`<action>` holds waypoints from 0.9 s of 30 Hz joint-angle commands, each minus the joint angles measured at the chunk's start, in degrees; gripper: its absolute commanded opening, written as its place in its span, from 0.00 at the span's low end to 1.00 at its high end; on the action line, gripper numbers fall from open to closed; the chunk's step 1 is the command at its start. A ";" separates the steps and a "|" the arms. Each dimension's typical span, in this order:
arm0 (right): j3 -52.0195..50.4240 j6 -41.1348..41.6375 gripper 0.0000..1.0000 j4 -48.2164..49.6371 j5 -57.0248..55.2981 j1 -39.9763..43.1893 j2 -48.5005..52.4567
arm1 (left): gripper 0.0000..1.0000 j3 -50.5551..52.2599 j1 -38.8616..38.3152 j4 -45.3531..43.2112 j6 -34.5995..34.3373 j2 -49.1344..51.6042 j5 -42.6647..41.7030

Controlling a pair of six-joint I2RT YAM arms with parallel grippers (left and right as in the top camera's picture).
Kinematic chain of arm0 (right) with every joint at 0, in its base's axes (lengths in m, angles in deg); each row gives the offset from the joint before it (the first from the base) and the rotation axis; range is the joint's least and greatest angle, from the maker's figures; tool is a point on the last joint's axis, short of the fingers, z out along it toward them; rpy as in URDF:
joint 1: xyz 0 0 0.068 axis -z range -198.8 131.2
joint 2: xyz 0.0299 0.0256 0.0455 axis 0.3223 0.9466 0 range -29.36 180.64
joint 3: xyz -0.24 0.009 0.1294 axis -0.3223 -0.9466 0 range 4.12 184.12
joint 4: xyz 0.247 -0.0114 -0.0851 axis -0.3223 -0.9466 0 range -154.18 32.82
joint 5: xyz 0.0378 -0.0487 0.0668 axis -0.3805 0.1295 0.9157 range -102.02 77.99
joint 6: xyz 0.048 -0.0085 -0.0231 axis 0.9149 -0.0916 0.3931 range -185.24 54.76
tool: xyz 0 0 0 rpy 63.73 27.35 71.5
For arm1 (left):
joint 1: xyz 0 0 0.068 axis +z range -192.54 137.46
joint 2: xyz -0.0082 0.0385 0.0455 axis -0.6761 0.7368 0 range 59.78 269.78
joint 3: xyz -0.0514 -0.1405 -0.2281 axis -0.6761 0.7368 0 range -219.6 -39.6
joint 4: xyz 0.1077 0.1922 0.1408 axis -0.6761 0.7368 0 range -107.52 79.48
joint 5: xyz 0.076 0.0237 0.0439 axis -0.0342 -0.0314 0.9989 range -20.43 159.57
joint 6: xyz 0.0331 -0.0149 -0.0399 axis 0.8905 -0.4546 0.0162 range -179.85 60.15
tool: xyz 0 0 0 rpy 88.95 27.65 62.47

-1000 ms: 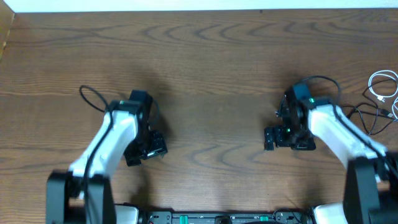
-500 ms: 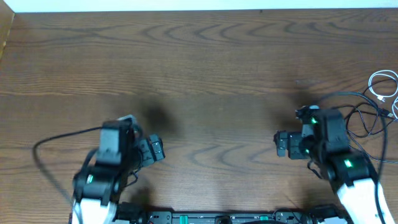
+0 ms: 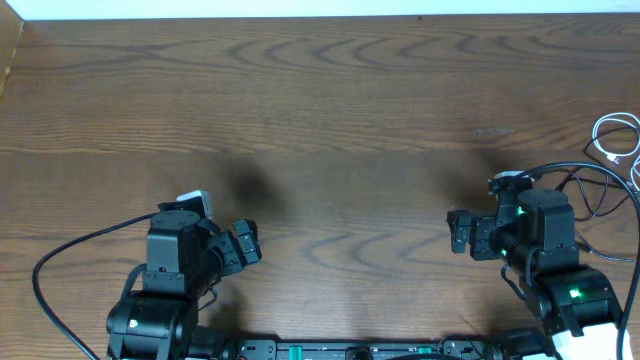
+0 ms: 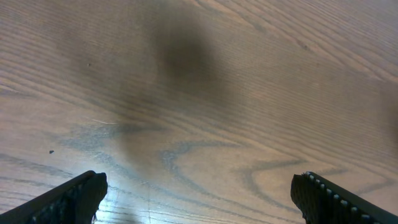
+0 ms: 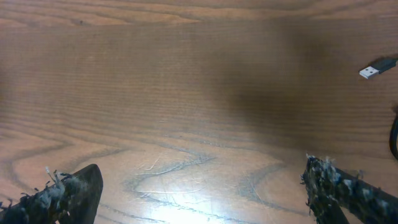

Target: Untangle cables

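- Gaping wide and empty, left pincer (image 4: pixel 199 186) hangs well left of the white cable (image 3: pixel 615 135).
- Right pincer (image 5: pixel 199 174), equally wide and empty, hangs near that cable.

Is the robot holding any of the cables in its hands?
Nothing is held. The left hand and right hand are open and empty; the white cable lies apart.

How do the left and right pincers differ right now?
On the left pincer, the black finger pads look clean and ribbed; on the right pincer, the pads are frayed with fuzz. The right pincer's view shows a small silver-tipped plug at upper right; the left pincer's shows only brown wooden table. Both stand wide open, holding nothing.
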 commanded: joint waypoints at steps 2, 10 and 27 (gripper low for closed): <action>-0.66 0.39 0.99 0.02 -0.66 -0.24 -0.31 | 0.99 0.07 0.20 -0.07 0.57 0.11 0.96; -0.66 0.37 0.99 0.04 -0.68 -0.24 -0.31 | 0.99 0.07 0.20 -0.07 0.57 0.11 0.96; -0.76 0.33 0.99 -0.35 -3.54 -0.28 -2.58 | 0.99 0.07 0.20 -0.07 0.57 0.11 0.96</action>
